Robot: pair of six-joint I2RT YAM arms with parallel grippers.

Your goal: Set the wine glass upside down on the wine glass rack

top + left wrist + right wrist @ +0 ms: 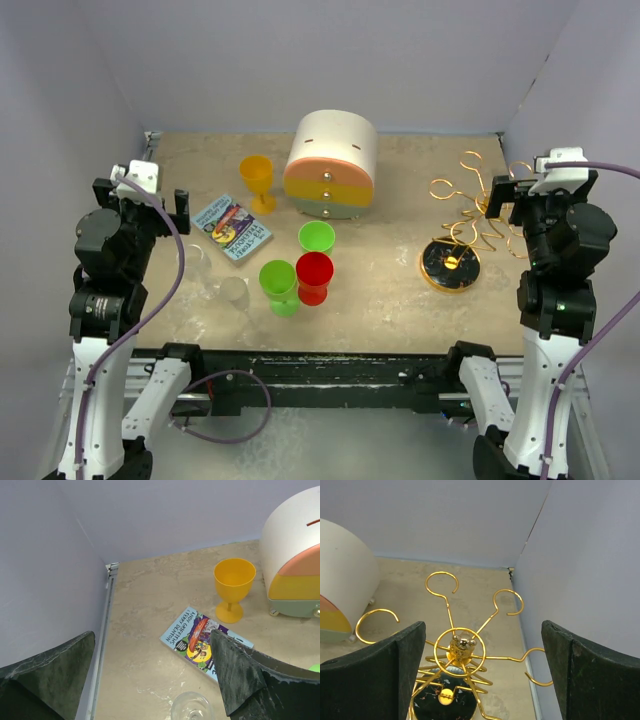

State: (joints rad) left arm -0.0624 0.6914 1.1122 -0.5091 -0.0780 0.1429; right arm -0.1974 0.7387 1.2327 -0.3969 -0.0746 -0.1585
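Left jaws released wide with the wine glass on the bench below them, right jaws released wide above the wine glass rack.

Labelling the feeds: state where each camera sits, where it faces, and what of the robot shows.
Top external: above and behind both arms, looking down at the table; both show.
Left wrist: faces yellow goblet and book; left fingers show.
Right wrist: looks down on the wine glass rack; right fingers show.
Both wrist views share the drawer box.
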